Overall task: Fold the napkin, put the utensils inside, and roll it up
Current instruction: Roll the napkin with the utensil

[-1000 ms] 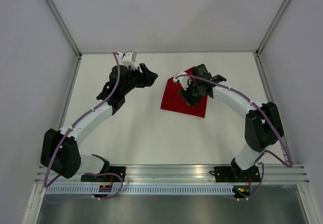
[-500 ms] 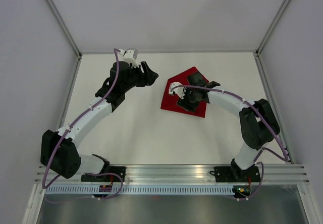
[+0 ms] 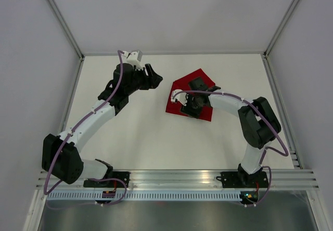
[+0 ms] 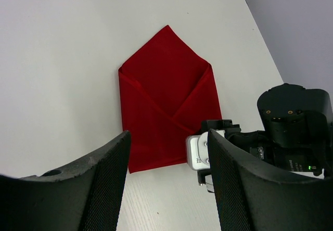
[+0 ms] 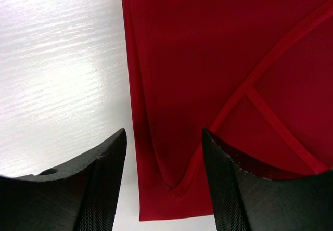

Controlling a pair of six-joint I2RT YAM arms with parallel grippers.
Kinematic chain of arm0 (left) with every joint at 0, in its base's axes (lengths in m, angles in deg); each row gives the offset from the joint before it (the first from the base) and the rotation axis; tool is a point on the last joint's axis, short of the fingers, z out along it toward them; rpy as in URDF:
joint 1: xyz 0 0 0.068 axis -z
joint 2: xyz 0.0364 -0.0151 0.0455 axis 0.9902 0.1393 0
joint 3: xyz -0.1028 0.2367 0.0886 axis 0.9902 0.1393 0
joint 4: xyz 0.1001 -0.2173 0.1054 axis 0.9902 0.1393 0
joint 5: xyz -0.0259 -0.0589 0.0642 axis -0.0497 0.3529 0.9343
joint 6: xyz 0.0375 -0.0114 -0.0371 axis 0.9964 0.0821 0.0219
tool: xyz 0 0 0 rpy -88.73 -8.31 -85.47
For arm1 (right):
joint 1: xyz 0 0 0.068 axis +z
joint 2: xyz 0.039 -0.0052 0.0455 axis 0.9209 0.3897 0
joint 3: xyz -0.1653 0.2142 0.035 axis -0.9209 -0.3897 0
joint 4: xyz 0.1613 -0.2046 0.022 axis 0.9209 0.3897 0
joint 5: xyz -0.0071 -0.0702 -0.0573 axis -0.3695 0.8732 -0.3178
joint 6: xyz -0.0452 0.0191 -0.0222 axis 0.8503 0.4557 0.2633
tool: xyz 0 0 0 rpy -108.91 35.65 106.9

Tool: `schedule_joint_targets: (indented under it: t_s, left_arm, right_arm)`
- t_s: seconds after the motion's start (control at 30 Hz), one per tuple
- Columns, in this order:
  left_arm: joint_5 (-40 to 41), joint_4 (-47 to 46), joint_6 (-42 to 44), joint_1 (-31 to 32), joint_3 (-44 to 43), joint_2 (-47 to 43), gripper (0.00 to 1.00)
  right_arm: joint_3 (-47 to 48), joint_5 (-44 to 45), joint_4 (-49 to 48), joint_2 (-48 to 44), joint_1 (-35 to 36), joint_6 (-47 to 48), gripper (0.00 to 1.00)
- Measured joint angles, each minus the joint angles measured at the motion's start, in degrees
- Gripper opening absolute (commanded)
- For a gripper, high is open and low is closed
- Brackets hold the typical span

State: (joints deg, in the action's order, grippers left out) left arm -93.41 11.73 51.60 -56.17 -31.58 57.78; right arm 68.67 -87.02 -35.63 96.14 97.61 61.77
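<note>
The red napkin lies flat on the white table, folded like an envelope with its flaps crossing in the middle. My right gripper hovers open just over its near left part. In the right wrist view both fingers straddle a small pucker by the cloth's corner, and nothing is between them. My left gripper is open and empty, held above bare table to the left of the napkin. The utensils are hidden or out of view.
Grey enclosure walls close in the left, right and far sides of the table. An aluminium rail with both arm bases runs along the near edge. The right arm's wrist shows close by in the left wrist view.
The right gripper came down toward the napkin, and its jaws widened a little. The left arm shifted slightly, then stayed still.
</note>
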Motion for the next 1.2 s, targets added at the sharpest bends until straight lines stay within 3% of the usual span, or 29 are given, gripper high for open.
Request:
schedule_joint_targets:
  t_s: [0.23,0.7,1.2]
  left_arm:
    - [-0.04,0.0,0.35,-0.11,0.0,0.0,0.66]
    - [-0.83,-0.02,1.62,-0.11,0.0,0.0,0.65]
    - [-1.07,-0.68,3.5,0.44,3.13,-1.88,0.62]
  right_arm:
    - [-1.11,0.17,-0.87,1.55,0.0,0.94,0.62]
    - [-1.22,0.22,-1.03,2.27,0.0,2.12,0.45]
    - [2.29,-0.7,0.81,5.16,-0.96,3.23,0.14]
